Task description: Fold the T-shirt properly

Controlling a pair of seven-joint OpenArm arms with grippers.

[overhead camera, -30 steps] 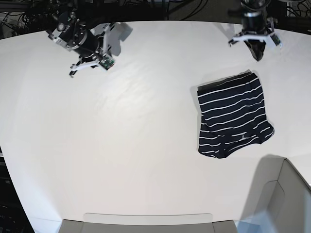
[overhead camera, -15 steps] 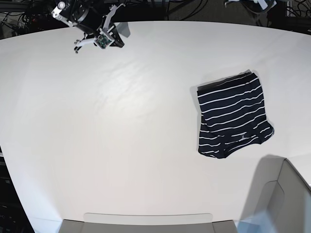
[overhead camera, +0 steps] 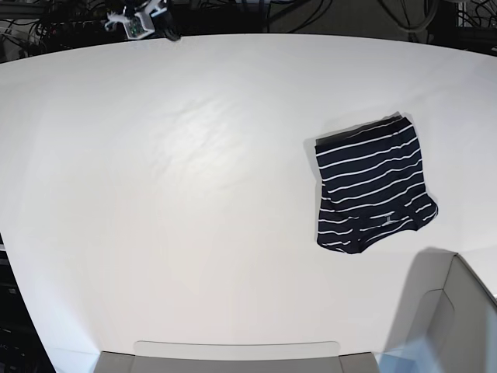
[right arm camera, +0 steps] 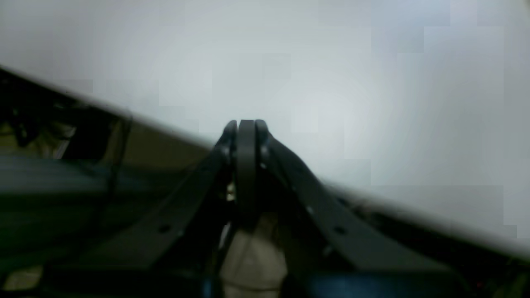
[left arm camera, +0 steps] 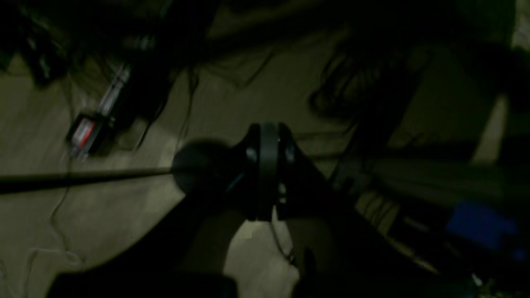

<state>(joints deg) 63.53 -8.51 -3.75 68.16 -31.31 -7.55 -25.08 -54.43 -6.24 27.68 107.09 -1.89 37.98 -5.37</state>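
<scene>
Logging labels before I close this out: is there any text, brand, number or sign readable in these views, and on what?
None can be read.
T-shirt: a small pale tag near its lower edge, too small to read.
Red and white device on the floor in the left wrist view: too dark and blurred to read.

One T-shirt (overhead camera: 373, 186) lies on one white table (overhead camera: 194, 194), folded into a single compact bundle, and across its visible face run about eight thin white stripes. Two grippers show across the views: one left gripper (left arm camera: 267, 136) in its wrist view and one right gripper (right arm camera: 246, 128) in its own, each with two jaws pressed together. At the table's near edge sit two pale grey bins, one along the bottom (overhead camera: 233, 359) and one at the bottom right corner (overhead camera: 458, 326).
</scene>
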